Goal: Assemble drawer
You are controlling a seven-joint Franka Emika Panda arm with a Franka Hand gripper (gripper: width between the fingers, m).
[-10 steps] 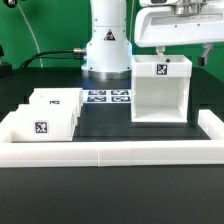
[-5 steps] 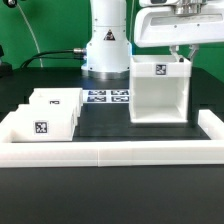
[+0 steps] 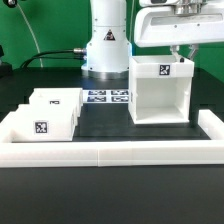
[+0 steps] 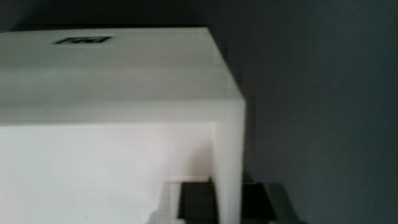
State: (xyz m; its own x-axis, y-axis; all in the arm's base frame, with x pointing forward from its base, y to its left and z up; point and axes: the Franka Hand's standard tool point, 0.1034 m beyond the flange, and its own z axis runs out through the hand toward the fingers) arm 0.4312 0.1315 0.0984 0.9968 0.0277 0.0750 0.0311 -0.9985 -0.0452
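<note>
White housing (image 3: 160, 95) — shifted slightly, hand (image 3: 178, 55) now clamped on its wall.

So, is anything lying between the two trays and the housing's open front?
Nothing upright. Only the flat marker board lies between the trays and the housing, toward the back; otherwise bare black table.

We see the tall white boxy drawer housing (image 3: 160, 95) as smooth, matt plastic, as are the two small white trays (image 3: 45, 118); the black worktop (image 3: 105, 125) looks matt and even.
</note>
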